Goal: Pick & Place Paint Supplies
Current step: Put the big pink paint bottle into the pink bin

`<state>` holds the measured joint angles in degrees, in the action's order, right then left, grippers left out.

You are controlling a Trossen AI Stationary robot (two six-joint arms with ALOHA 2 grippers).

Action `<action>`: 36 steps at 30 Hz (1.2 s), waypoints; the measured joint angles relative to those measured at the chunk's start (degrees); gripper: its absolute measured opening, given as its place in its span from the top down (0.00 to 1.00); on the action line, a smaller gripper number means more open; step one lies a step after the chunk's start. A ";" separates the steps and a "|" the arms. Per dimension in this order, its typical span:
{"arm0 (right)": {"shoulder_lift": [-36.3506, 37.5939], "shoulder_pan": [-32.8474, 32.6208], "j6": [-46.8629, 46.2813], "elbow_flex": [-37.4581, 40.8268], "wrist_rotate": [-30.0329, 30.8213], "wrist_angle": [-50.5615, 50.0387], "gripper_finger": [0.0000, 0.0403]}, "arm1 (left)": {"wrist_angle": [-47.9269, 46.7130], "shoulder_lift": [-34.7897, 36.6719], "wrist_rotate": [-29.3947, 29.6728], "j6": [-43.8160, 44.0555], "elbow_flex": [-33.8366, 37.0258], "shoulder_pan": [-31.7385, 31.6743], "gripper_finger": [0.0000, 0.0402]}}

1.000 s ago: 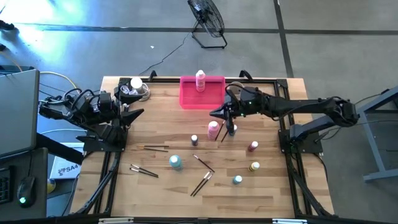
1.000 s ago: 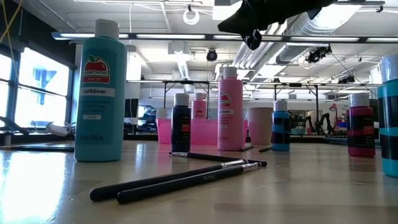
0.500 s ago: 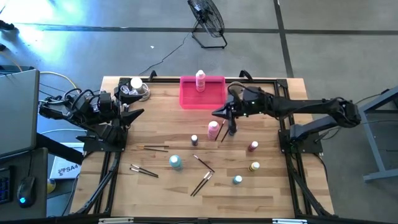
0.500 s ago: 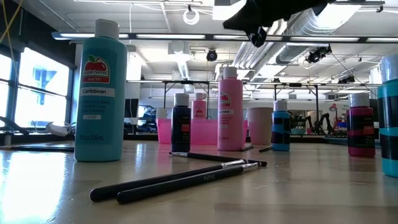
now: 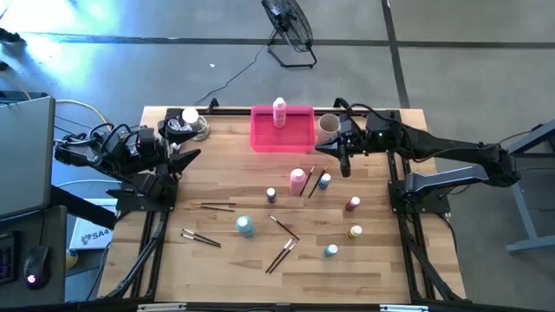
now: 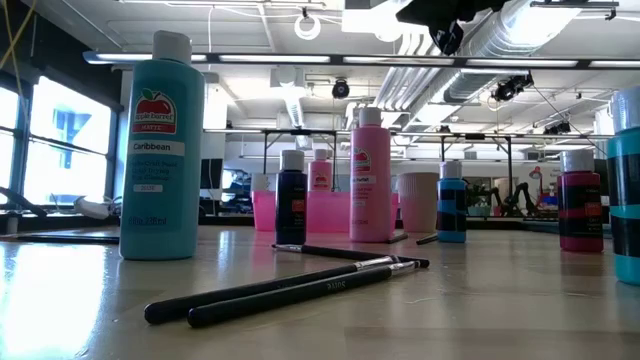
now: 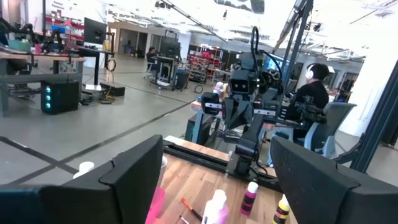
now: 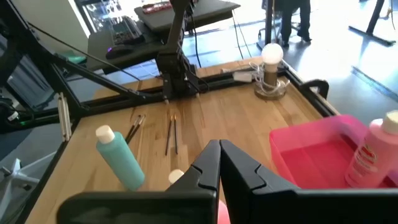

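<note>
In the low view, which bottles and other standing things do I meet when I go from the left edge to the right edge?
Tall teal bottle → dark blue small bottle → tall pink bottle → pale cup → small blue bottle → dark red bottle → a teal bottle cut off by the right edge.

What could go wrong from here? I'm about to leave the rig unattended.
The right tool, shut and empty, hangs high above and behind the pink bottle, the small blue bottle and a brush crowded together; coming down it could topple one. The beige cup stands below that arm and could be bumped. Brushes may roll when nudged.
</note>
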<state>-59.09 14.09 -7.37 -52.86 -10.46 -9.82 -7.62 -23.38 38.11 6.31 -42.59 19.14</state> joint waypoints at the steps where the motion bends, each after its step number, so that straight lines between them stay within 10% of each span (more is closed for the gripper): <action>1: 0.00 0.01 0.07 0.00 0.01 0.13 0.99 | 0.02 -0.01 0.00 0.00 0.00 0.00 0.27; 36: -1.14 0.06 0.12 0.00 8.15 4.54 0.93 | -0.24 -0.02 -0.03 -1.31 0.00 0.00 0.27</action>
<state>-60.23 14.15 -7.25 -52.86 -2.31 -5.28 -7.86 -23.39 38.08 4.99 -42.59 19.14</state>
